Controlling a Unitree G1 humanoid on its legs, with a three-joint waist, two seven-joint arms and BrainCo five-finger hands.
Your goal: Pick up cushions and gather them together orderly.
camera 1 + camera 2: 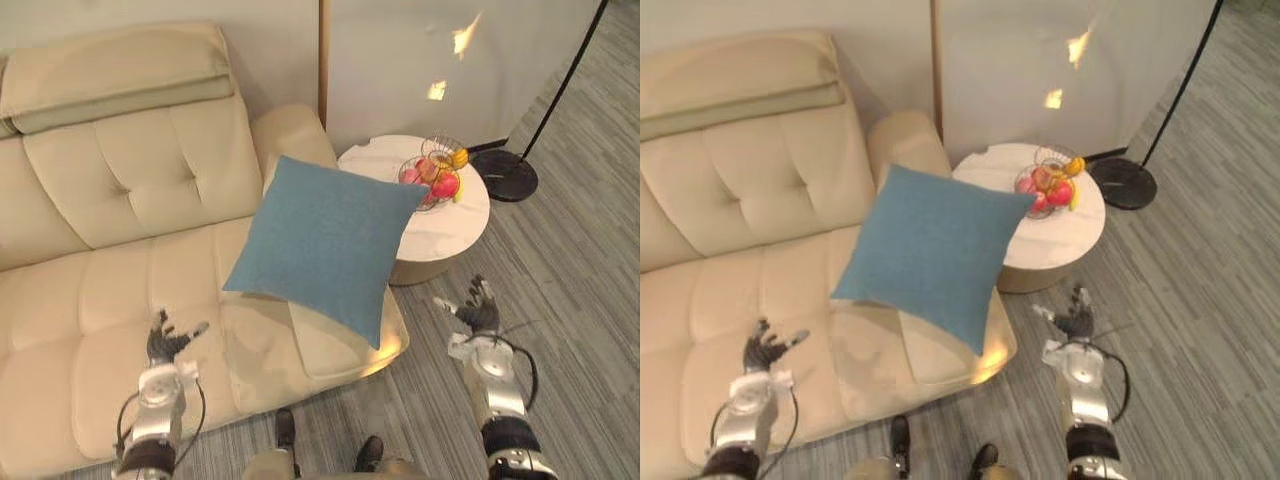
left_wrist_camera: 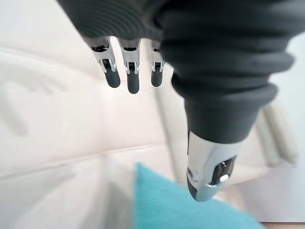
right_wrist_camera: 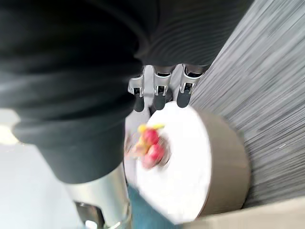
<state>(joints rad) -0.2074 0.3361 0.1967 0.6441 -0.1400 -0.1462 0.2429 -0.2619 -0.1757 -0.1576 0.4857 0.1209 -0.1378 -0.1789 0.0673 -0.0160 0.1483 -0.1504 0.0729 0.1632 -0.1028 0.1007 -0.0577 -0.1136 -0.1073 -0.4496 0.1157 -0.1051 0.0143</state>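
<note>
One blue cushion (image 1: 325, 245) stood on sofa (image 1: 120, 290) seat, right end, by armrest. Tilted diamond-wise, one corner pointing down toward front edge; square, no long axis. Left hand (image 1: 165, 342) over seat, right hand (image 1: 478, 312) over floor (image 1: 580, 300): fingers straight, both empty. One round worktop (image 1: 455, 225), one fruit basket (image 1: 432, 175).

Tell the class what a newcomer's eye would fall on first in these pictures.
The blue cushion, standing tilted at the right end of the cream sofa, stands out first. Next comes the wire basket of bright fruit on the round white side table beside the sofa. The left robot hand and the right robot hand are open and hold nothing.
</note>
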